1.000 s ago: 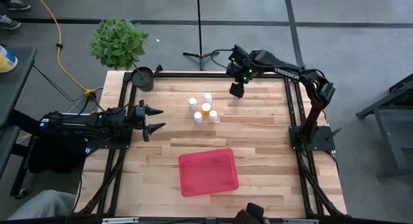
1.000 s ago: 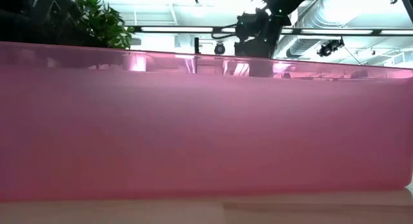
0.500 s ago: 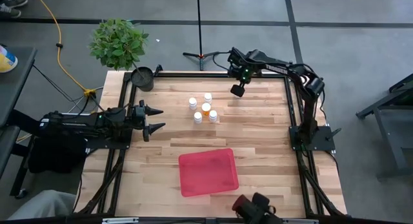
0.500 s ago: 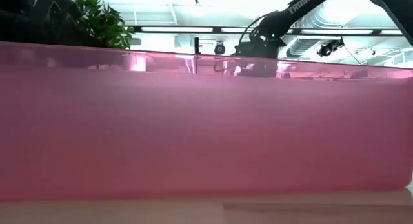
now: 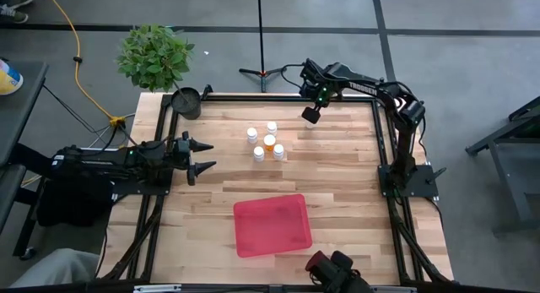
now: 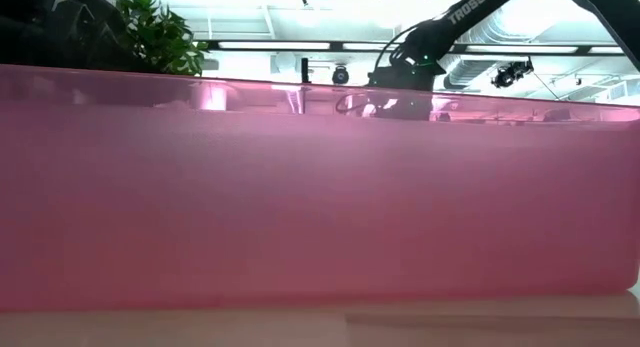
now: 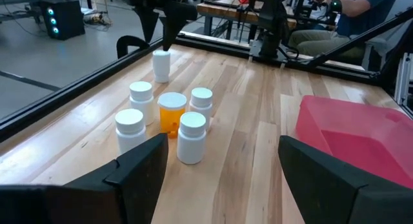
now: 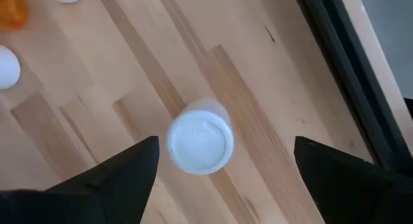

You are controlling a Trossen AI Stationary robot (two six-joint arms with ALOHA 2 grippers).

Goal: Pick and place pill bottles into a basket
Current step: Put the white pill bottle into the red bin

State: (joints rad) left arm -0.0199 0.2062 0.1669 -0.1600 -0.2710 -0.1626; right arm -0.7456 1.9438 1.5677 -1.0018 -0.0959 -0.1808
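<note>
- Two arms in view; right arm reaches from the bench's right edge across to the far side, its claw [image 5: 310,116] pointing down near the far rail.
- Right claw fingers [image 8: 122,172] are spread wide, straddling nothing; right wrist view looks down on one white-capped pill bottle [image 8: 201,143] standing upright on the wood between and beyond the fingers, not touched.
- In the left wrist view that lone bottle [image 7: 161,65] stands apart from the others, right under the right arm's dark claw.
- Left arm lies low along the bench's left edge, claw [image 5: 199,155] aimed at the cluster, fingers [image 7: 139,161] spread apart, empty.
- Six pill bottles [image 5: 266,142] in all near the bench's far middle: five packed close, the sixth off toward the far rail.
- One cluster bottle is amber-orange [image 7: 171,112], white cap; the rest are pale, white caps, all upright.
- Basket [image 5: 272,225], red and shallow, sits on the near side of the bench [image 5: 337,175], well apart from the bottles, nothing inside.
- Low view is filled by the basket's pink wall [image 6: 320,187].
</note>
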